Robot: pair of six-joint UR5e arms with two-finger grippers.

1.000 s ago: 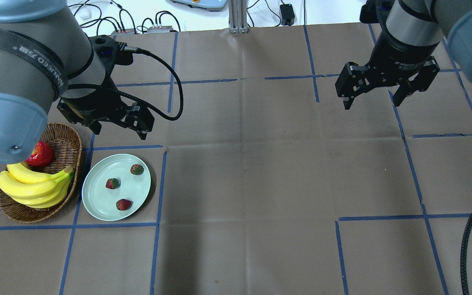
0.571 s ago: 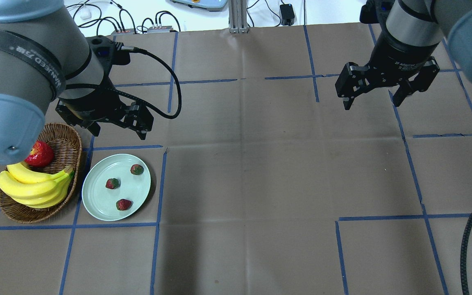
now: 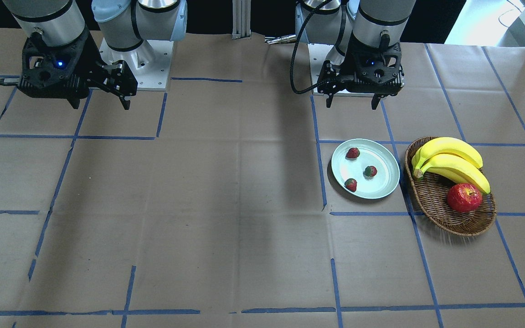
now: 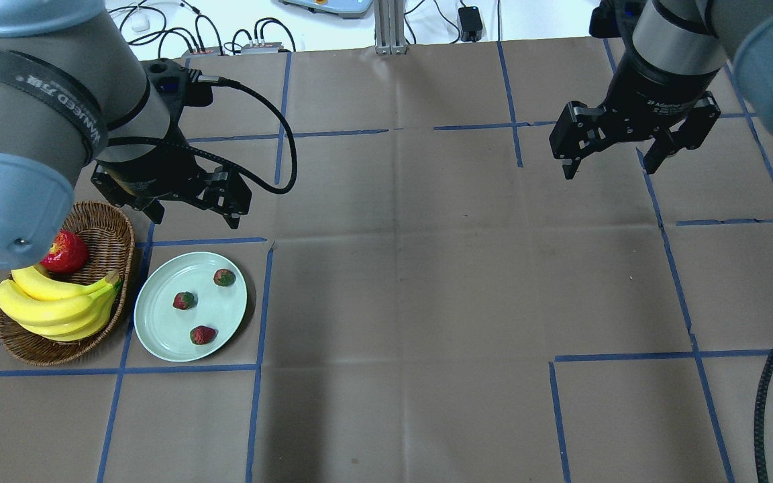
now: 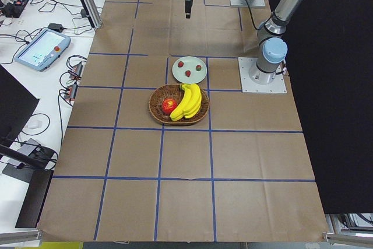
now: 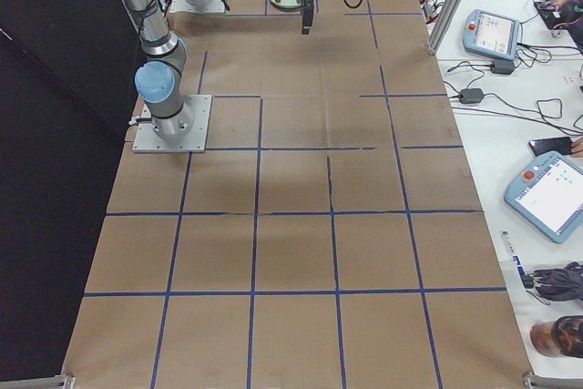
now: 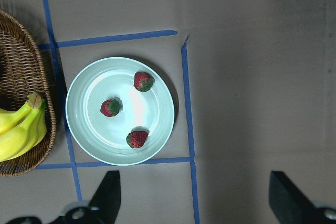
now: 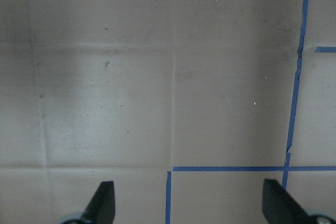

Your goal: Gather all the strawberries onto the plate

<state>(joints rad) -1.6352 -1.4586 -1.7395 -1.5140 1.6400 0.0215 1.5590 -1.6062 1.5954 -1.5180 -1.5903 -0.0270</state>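
Left gripper [image 4: 194, 218] hangs in the air near the plate [image 4: 158, 318], clear of it, with its two fingers spread wide and nothing between them (its own wrist camera catches only the dark fingertips [image 7: 107, 200], cut off by the bottom of the frame). All three strawberries [image 4: 184, 300] lie inside the plate's rim, apart from one another: one toward the middle and two closer to the rim.

Right gripper [image 4: 609, 171] is well apart from the plate, far off on the robot's right side, also wide open and holding nothing. Its wrist camera shows only brown paper, blue tape lines and the tips of its fingers at the lower edge.

Just beside the plate, on the robot's left, sits a wicker basket [image 4: 117, 235] holding bananas [image 4: 58, 308] and an apple [image 4: 70, 255]. Whether the basket touches the plate cannot be told. From overhead, the left arm's blue joint covers part of the apple and the basket's outer edge. In the left wrist view the basket is cut off at the frame's side, with only the banana ends showing.

From the table's right end the plate is a small pale patch beside an arm, and the berries on it are too small to count.
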